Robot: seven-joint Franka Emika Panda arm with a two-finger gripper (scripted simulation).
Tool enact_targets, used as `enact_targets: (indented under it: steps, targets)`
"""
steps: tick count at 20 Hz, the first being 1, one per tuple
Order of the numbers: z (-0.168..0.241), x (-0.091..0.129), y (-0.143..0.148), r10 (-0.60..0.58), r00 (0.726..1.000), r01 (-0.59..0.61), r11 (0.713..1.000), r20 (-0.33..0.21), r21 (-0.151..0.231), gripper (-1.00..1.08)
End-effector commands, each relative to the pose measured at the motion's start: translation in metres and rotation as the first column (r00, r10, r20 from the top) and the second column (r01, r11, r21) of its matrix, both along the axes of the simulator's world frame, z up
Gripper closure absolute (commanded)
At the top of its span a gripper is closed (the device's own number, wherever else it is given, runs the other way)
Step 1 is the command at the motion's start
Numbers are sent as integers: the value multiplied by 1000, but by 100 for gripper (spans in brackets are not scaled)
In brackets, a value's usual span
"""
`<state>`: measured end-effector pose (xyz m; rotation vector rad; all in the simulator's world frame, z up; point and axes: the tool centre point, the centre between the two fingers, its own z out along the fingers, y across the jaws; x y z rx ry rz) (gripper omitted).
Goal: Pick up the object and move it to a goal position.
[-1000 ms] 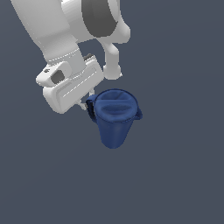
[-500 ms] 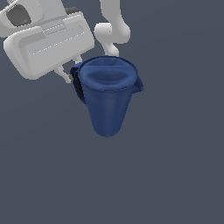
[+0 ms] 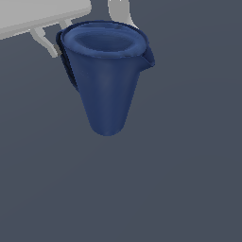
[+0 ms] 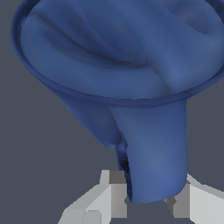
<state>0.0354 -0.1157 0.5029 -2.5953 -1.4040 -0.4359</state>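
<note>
You see the dark blue tapered pitcher point(image 3: 108, 80) filling the upper middle of the exterior view, upright with its wide rim on top and its narrow base lowest, nothing but plain grey-blue background showing beneath it. Its small pouring spout point(image 3: 149, 56) points toward the exterior view's right, and its side handle point(image 3: 66, 61) sits on the opposite side, toward the exterior view's left.

The white arm body point(image 3: 40, 14) crosses the top left corner of the exterior view, right beside the pitcher's handle side, with a pale link point(image 3: 120, 10) rising behind the rim.

In the wrist view you look onto the pitcher's rim and interior, with the broad blue handle point(image 4: 157, 153) running down to the white gripper point(image 4: 148, 203). One light finger point(image 4: 109, 199) lies on each side of the handle's end, pressed against it, so the pincer is clenched on the pitcher by its handle.
</note>
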Motion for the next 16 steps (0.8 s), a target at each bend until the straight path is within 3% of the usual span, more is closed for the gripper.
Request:
enact_targets:
  steps: [1, 16]
  targets:
    - [15, 0, -2, 1, 1000, -1, 1000, 3, 0, 108]
    - [42, 2, -8, 1, 1000, -1, 1000, 3, 2, 108]
